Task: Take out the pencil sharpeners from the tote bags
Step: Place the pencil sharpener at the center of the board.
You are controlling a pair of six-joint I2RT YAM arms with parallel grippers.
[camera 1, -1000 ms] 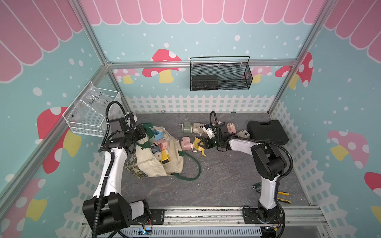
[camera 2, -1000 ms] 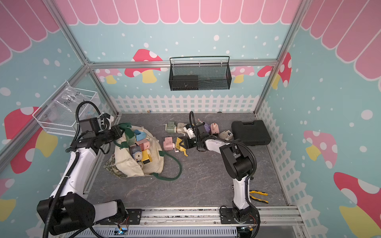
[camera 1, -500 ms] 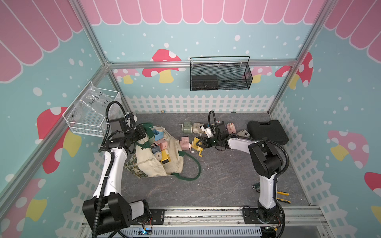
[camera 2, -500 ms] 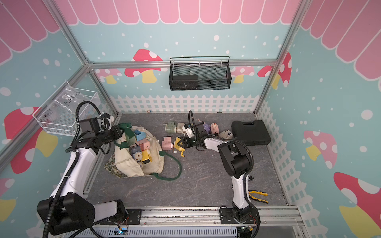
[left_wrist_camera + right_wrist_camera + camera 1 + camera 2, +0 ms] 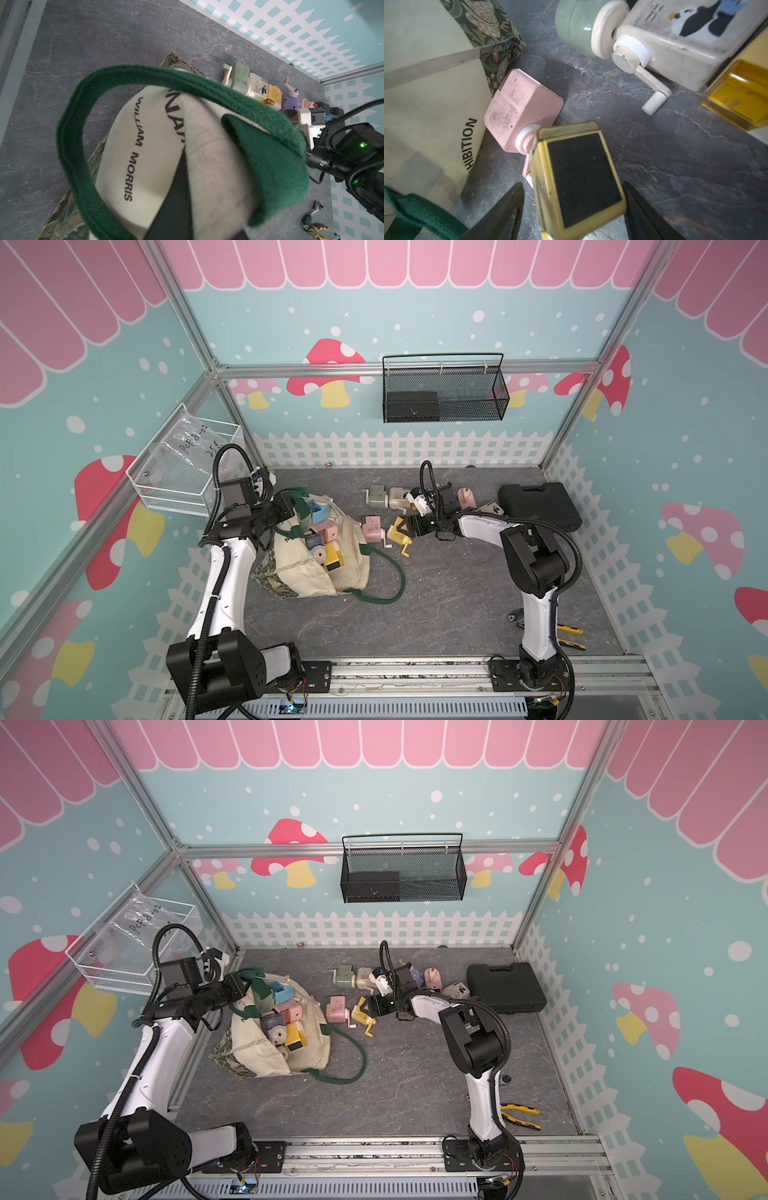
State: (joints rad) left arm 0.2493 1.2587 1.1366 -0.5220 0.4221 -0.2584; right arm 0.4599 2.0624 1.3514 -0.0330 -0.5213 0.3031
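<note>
Now the right gripper (image 5: 571, 199) has its jaws parted around a yellow sharpener (image 5: 583, 166) sitting on the grey floor (image 5: 449, 593) — one finger stands clear of it. A pink sharpener (image 5: 519, 110) lies just beside. The left gripper (image 5: 292, 512) is clamped on the tote bag (image 5: 307, 576) by its green strap (image 5: 70, 145) — several more sharpeners (image 5: 328, 533) lie in the bag's open mouth.

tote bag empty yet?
Not empty. Pink, blue and yellow pencil sharpeners lie inside the open tote bag, in both top views.
</note>
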